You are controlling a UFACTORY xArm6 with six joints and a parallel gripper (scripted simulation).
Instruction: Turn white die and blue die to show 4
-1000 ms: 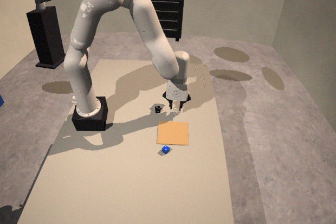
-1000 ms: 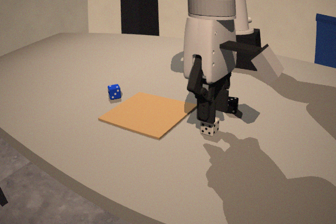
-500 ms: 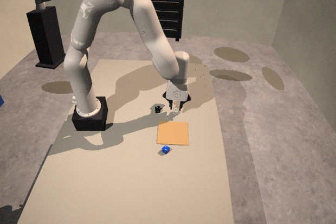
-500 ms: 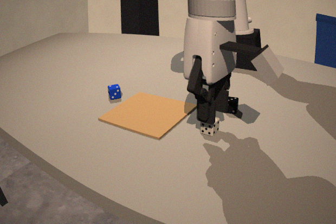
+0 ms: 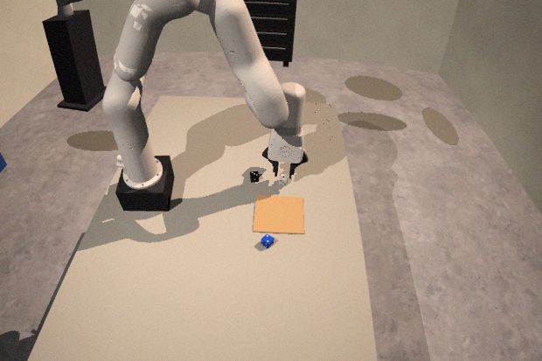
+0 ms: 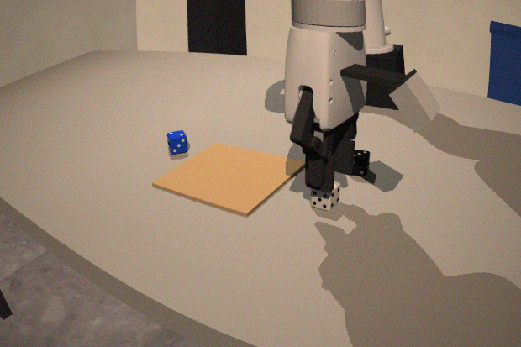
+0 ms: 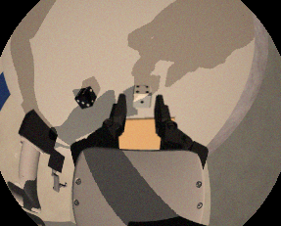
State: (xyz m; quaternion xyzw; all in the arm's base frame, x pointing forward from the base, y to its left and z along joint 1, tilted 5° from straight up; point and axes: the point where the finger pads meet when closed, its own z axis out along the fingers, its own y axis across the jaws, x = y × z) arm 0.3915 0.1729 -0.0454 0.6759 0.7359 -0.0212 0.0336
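The white die (image 5: 283, 180) (image 6: 324, 201) (image 7: 142, 101) rests on the table just beyond the mat's edge. The wrist view shows a one-pip face and a four-pip face. My gripper (image 5: 282, 178) (image 7: 140, 102) points down, open, with its fingertips on either side of the white die; one finger hides part of it in the exterior view. The orange mat (image 5: 278, 215) (image 6: 227, 178) (image 7: 139, 133) lies flat with no die on it. The blue die (image 5: 267, 240) (image 6: 177, 142) lies on the table beside the mat's opposite edge, a three-pip face showing in the exterior view.
The black die (image 5: 254, 177) (image 7: 85, 97) stands on the table close to the white die, on the side toward the robot base (image 5: 146, 190). In the exterior view a finger partly hides it. Arm shadows cross the table around both dice and a corner of the mat.
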